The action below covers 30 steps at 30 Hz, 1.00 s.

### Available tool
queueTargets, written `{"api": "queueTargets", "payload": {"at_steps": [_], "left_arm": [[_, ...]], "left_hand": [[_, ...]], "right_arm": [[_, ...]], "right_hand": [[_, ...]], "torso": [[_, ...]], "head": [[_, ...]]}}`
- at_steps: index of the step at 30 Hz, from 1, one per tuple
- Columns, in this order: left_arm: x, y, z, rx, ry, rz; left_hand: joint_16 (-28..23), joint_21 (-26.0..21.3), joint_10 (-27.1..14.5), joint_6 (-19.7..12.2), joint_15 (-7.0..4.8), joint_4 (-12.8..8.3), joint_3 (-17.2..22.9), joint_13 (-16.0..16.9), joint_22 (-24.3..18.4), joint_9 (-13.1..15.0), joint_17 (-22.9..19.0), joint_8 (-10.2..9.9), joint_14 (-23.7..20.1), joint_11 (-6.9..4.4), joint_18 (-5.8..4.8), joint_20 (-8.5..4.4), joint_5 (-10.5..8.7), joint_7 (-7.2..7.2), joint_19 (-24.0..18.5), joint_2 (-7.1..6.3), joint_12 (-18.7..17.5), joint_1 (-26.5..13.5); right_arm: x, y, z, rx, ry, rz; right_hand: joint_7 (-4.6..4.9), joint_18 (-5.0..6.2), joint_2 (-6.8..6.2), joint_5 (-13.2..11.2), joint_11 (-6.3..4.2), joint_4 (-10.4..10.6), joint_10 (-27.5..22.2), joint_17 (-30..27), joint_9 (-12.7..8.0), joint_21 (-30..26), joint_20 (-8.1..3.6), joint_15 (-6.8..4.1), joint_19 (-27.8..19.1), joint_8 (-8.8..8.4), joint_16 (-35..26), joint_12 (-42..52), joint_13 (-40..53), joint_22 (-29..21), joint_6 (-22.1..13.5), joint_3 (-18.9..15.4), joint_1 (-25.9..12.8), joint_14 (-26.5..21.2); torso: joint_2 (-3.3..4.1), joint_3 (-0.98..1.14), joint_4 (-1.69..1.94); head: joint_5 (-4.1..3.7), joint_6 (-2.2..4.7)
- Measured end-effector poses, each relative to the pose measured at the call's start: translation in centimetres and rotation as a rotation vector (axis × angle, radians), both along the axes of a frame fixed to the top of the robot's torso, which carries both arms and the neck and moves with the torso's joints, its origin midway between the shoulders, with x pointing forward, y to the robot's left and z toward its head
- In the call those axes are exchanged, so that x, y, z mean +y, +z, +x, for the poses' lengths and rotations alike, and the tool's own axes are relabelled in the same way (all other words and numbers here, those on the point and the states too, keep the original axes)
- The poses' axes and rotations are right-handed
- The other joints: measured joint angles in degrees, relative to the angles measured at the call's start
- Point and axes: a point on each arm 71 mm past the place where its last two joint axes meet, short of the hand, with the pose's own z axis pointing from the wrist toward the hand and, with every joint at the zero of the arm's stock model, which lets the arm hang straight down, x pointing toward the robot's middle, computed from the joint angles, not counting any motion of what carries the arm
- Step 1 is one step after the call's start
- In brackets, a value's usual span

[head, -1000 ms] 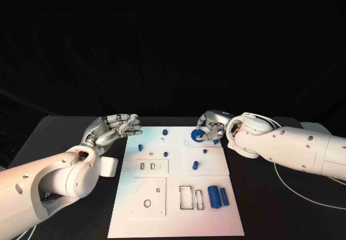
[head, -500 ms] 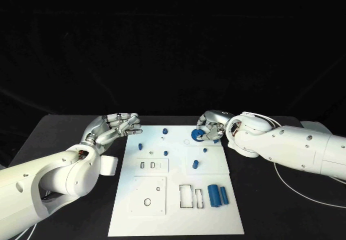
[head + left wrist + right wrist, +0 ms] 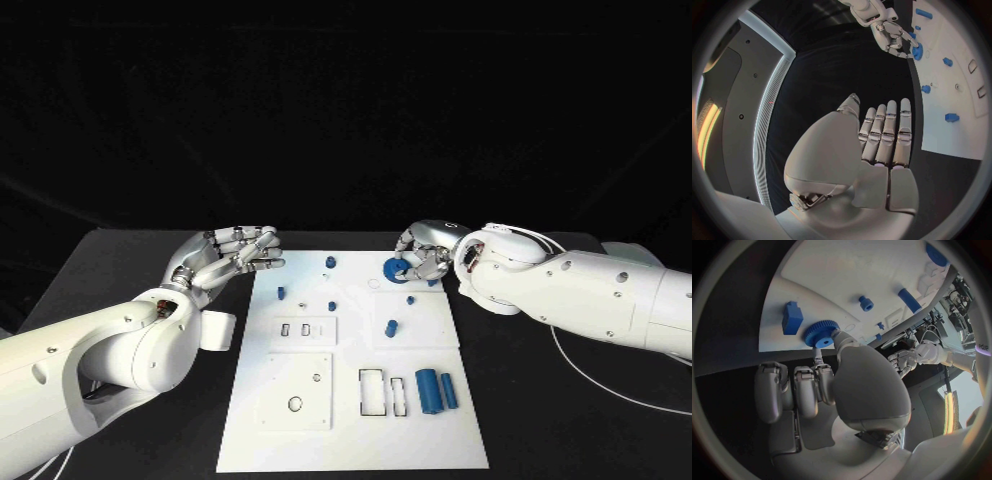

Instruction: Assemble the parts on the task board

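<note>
We see the right hand at the far right part of the white board, pinching a blue toothed gear between thumb and a finger; its other fingers are curled beside it. In the right wrist view the gear sits at the fingertips, just over the board near its edge, with a blue block beside it. Whether the gear touches the board, we cannot tell.

The left hand hovers over the black table just off the board's far left corner, holding nothing, fingers loosely bent and a little apart. In the left wrist view that hand has its fingers side by side and nearly straight, with the board's edge just beside it.

Around the gear on the board lie other blue parts: a small peg near the far edge, a piece toward the left side, a small piece just nearer than the gear, and an upright piece in the middle. Near the right front, two cylinders lie side by side next to rectangular slots. Nothing stands between the right hand and the board.
</note>
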Motion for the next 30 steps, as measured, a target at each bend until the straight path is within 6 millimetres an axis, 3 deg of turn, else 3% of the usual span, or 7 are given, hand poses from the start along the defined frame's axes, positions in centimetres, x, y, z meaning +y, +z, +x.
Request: {"api": "queueTargets", "payload": {"at_steps": [11,15,17,22,30], "left_arm": [[0.0,0.0,0.0,0.001,0.001,0.001],[0.0,0.0,0.0,0.001,0.001,0.001],[0.0,0.0,0.0,0.001,0.001,0.001],[0.0,0.0,0.0,0.002,0.000,0.001],[0.0,0.0,0.0,0.002,0.000,0.001]], "left_hand": [[0.00,0.00,-0.19,0.00,0.00,0.00,0.00,0.00,-0.04,0.00,0.00,-0.25,0.00,0.19,0.00,0.00,0.01,0.00,0.00,0.00,0.00,0.00],[0.00,0.00,-0.19,0.00,0.00,0.00,0.00,0.00,-0.04,0.01,-0.01,-0.25,0.00,0.19,0.00,0.00,0.01,0.00,0.00,0.00,0.00,0.00],[0.00,0.00,-0.19,0.00,0.00,0.00,0.00,0.00,-0.04,0.01,-0.01,-0.25,0.00,0.18,0.00,0.00,0.01,0.00,0.00,0.00,0.00,0.00],[0.00,0.00,-0.18,0.00,0.20,0.00,0.00,0.00,-0.04,-0.06,0.06,-0.25,-0.20,0.18,0.00,0.00,0.01,0.00,0.00,0.00,0.01,0.00],[0.00,0.00,-0.18,0.00,0.20,0.00,0.00,0.00,-0.04,-0.06,0.05,-0.25,-0.20,0.18,0.01,0.00,0.01,0.00,0.00,0.00,0.01,0.00]], "right_arm": [[-0.1,0.0,-0.1,-0.004,0.005,-0.008],[0.0,0.1,-0.1,-0.005,0.007,-0.007],[0.0,0.1,-0.1,-0.008,0.009,-0.005],[0.3,0.0,-0.3,-0.019,0.010,0.002],[1.1,0.3,-0.9,-0.071,0.006,0.014]], "right_hand": [[0.01,0.00,-0.26,2.04,0.00,0.05,0.00,0.00,-0.01,0.00,0.00,0.20,0.00,0.22,0.00,0.75,-0.01,-0.01,0.01,0.97,0.28,0.20],[-0.18,0.01,0.20,3.10,0.00,0.20,0.00,-0.01,-0.05,0.40,0.00,0.20,0.00,0.76,0.00,1.57,-0.01,0.04,1.68,2.42,0.73,0.21],[-0.49,-0.67,0.35,3.23,-0.22,0.14,0.22,-0.01,-0.05,0.40,0.00,0.20,0.00,1.08,0.00,2.15,-0.01,0.04,2.80,3.44,0.89,0.20],[-0.11,-0.90,1.24,3.28,-0.83,0.60,0.22,-0.01,-0.05,1.37,-0.43,-0.54,-0.01,1.36,0.23,2.66,-0.01,0.04,3.44,5.17,0.29,0.12],[-0.03,-0.90,1.98,3.18,-0.83,0.61,0.22,-0.01,-0.05,1.74,-0.55,-0.54,0.11,1.36,0.23,2.88,-0.01,0.03,3.52,5.29,-0.44,0.12]], "torso": [[0.03,0.01,0.01],[0.03,0.01,0.00],[0.03,0.01,0.01],[0.02,0.01,0.03],[0.01,0.00,0.06]], "head": [[-0.01,-0.03],[-0.07,0.00],[-0.10,0.00],[-0.14,-0.02],[-0.12,-0.01]]}}
